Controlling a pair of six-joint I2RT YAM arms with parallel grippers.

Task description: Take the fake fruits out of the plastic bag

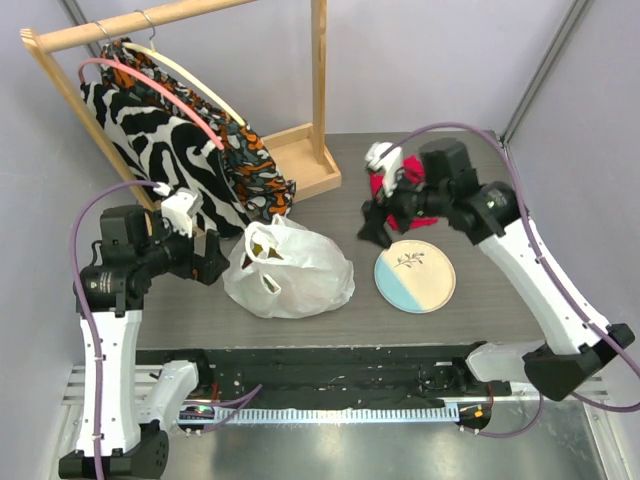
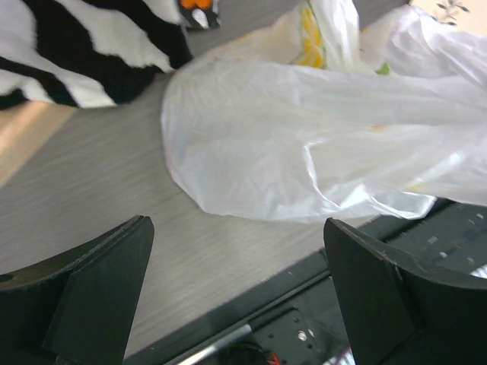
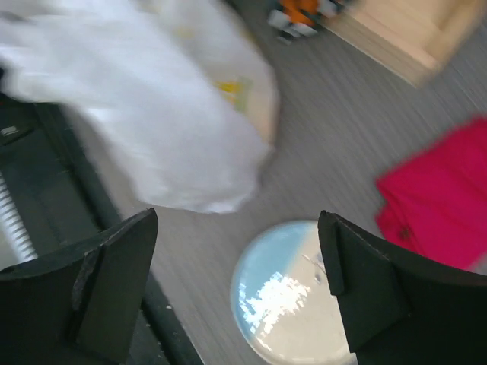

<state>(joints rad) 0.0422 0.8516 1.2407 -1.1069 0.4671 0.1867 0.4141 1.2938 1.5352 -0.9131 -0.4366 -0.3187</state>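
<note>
The white plastic bag lies bulging on the table between the arms, its mouth and handles up at the far left. It also shows in the left wrist view and, blurred, in the right wrist view. The fake fruits are hidden inside; only a dark yellowish patch shows in the bag's mouth. My left gripper is open and empty just left of the bag. My right gripper is open and empty, raised to the right of the bag, above the plate's far-left edge.
A round blue-and-cream plate lies right of the bag. A folded red cloth lies behind it. A wooden clothes rack with a zebra-print garment stands at the back left. A black rail runs along the near edge.
</note>
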